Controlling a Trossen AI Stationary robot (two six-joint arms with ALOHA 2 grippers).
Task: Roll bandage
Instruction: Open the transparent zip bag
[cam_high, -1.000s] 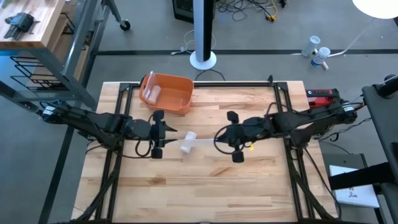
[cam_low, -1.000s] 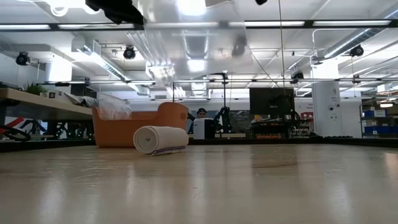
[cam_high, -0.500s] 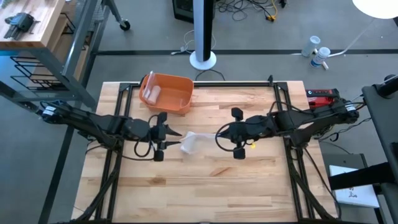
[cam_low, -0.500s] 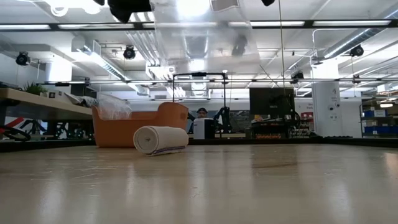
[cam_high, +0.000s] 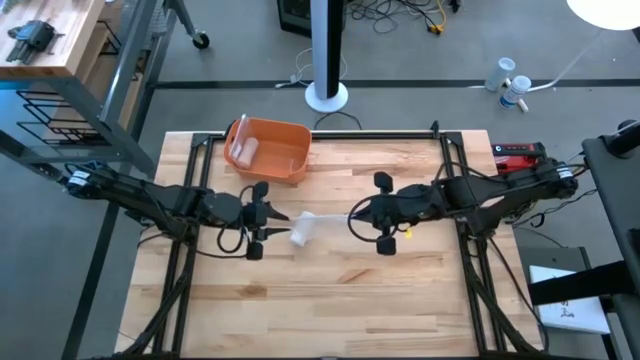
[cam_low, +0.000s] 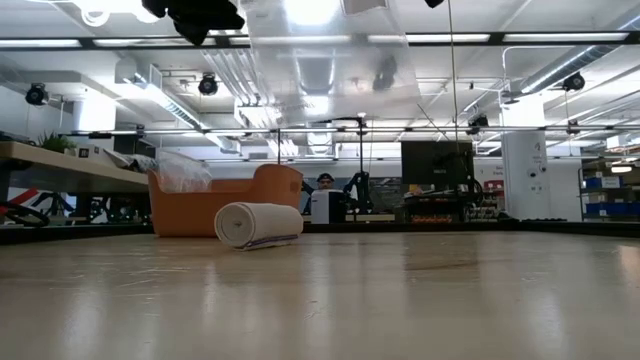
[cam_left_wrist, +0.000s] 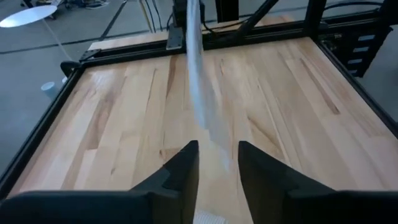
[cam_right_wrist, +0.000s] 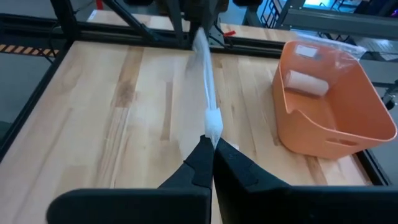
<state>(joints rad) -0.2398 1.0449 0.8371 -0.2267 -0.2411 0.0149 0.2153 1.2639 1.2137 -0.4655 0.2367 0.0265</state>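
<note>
Bandage (cam_high: 303, 228) sits mid-desk between the two arms, fully rolled, with a separate clear plastic bag held above the desk by the right gripper (cam_high: 358, 217). Right wrist view shows that gripper's jaws pressed together on the bag's edge (cam_right_wrist: 213, 126), bag hanging out toward the other arm. Left gripper (cam_high: 268, 218) is just beside the roll; left wrist view shows its jaws spread, the bag ahead of them, seen edge-on. Low view gives what the top view doesn't: the roll (cam_low: 258, 223) lies on its side on the desk, and both grippers are raised, only dark bits at the top edge. Orange bin (cam_high: 268, 150) near the desk's far edge holds another white roll (cam_right_wrist: 305, 81) and some clear wrapping. Desk (cam_high: 330, 290) is light wood planks in a black frame. Grey floor around it, white stand pole beyond, workshop benches and ceiling lights in the low view.
</note>
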